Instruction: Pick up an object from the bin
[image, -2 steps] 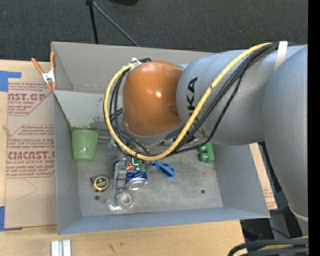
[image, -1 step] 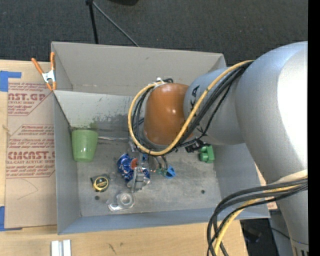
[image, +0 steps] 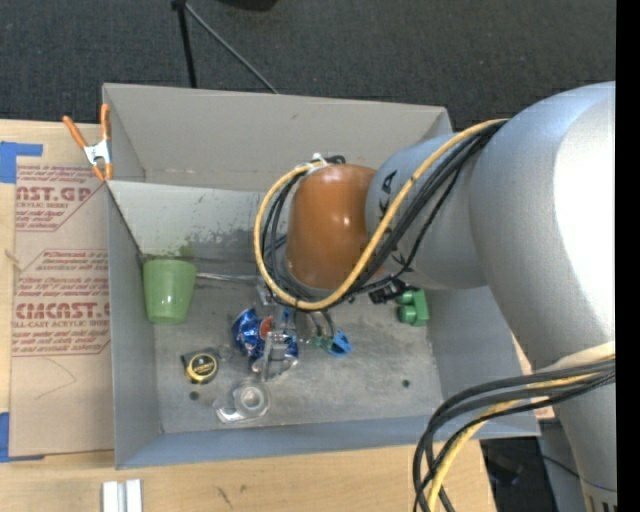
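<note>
A crumpled blue thing (image: 246, 330) is seen lying on the floor of the bin (image: 380, 372), near its middle, and it is the thing closest to the action. The pincer (image: 280, 348) is lowered right beside it, at its right edge, down at floor level; contact looks likely but cannot be confirmed. How far the pincer is opened cannot be told, since it is largely covered from above by the orange cover (image: 325, 235) and the looped cables (image: 268, 225), and nothing can be seen gripped in it. Just to the right, a small blue piece (image: 340, 344) is found near the pincer, apart from the crumpled thing. In front of the pincer a clear cup (image: 244, 402) is lying on the floor, with a yellow-black disc (image: 201, 367) close by on its left. Farther out, a green cup (image: 168, 290) is set against the left wall, and a green block (image: 410, 305) is tucked by the arm on the right, well apart from the rest. As for progress, it is judged that the approach and the descent are done and the pincer is placed at a candidate. What is left, as far as can be made out: a firm grip has to be secured, and the thing has to be raised clear of the floor and out over the rim. Nothing is lifted yet.
</note>
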